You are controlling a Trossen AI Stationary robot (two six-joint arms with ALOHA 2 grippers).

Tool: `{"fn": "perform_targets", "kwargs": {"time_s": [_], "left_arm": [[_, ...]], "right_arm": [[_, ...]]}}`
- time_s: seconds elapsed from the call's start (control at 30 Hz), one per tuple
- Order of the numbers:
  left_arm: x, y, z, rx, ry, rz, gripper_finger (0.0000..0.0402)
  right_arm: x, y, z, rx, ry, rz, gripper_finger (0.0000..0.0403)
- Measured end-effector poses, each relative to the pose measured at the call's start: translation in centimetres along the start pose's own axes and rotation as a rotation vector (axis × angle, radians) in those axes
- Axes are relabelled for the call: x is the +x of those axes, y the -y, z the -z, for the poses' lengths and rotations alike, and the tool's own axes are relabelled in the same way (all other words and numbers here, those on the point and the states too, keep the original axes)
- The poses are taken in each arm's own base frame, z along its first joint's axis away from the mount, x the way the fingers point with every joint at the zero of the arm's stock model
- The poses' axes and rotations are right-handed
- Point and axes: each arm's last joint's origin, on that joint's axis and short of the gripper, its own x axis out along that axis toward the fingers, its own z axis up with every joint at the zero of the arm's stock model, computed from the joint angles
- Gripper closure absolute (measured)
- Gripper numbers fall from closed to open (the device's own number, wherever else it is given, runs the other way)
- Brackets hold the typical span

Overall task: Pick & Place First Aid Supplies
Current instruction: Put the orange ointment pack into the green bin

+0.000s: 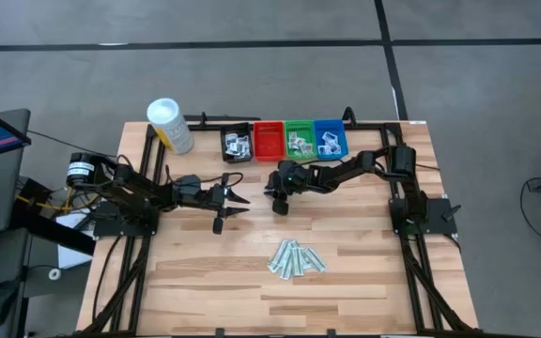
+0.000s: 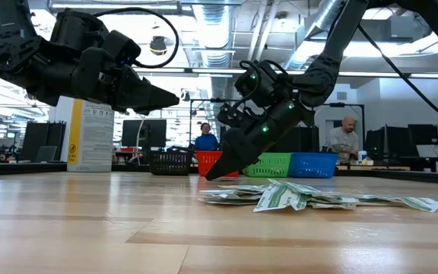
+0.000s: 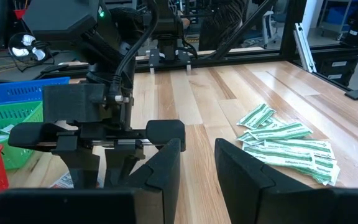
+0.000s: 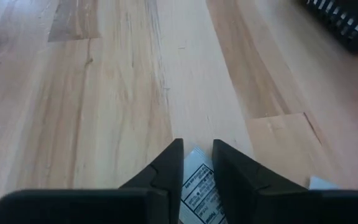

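Grey floor (image 1: 252, 23) surrounds the table; exposed ceiling ducts (image 2: 333, 15) overhead.

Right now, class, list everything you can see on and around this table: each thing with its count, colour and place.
Wrapped strips: one loose pile, pale green, mid-table.
White packet: one, dark print, between the right gripper's fingertips.
Bins: four in a row at the far edge, black, red, green, blue; black, green and blue hold white packets.
Canister: one, white, yellow label, far left.
People: two, in the room behind.
Left gripper: raised, left of centre.
Right gripper: before the red bin.
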Motion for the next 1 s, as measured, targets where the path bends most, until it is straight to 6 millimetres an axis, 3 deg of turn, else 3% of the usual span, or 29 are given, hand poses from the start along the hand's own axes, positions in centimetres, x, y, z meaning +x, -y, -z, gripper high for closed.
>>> {"fn": "perform_targets", "kwargs": {"time_s": [0.23, 0.4, 0.57, 0.73, 1.0], "left_arm": [[0.0, 0.0, 0.0, 0.0, 0.0, 0.0, 0.03], [0.0, 0.0, 0.0, 0.0, 0.0, 0.0, 0.03], [0.0, 0.0, 0.0, 0.0, 0.0, 0.0, 0.03], [0.0, 0.0, 0.0, 0.0, 0.0, 0.0, 0.03], [0.0, 0.0, 0.0, 0.0, 0.0, 0.0, 0.03]], "right_arm": [[0.0, 0.0, -0.1, -0.052, 0.004, -0.005, 0.0351], [0.0, -0.1, -0.1, -0.09, 0.006, -0.009, 0.0394], [0.0, -0.3, -0.3, -0.124, 0.021, -0.011, 0.0397], [-1.2, -0.7, -1.3, -0.148, 0.036, -0.013, 0.0401], [-4.5, -2.6, -4.6, -0.185, 0.131, -0.041, 0.0402]]}}
